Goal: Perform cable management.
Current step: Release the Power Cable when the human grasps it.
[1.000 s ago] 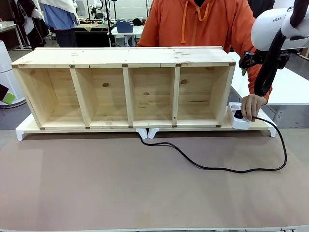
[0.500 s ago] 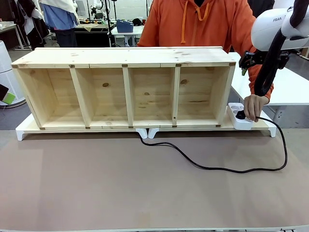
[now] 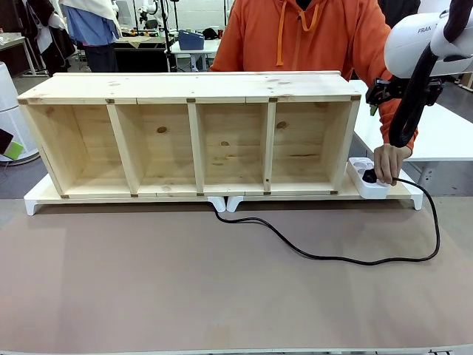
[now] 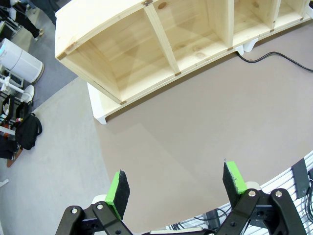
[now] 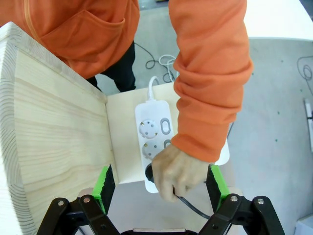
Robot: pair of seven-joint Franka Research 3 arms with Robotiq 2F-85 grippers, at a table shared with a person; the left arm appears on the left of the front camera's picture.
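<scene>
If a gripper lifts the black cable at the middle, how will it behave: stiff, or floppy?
Probably floppy: the cable lies in loose curves on the brown mat, so both sides would likely sag. It looks thin and light. One end may resist, since the person's hand holds its plug at the power strip.

Power strip point(image 3: 364, 177) sits right of shelf point(image 3: 192, 137).

Black cable point(image 3: 332, 257) looped across table
</scene>
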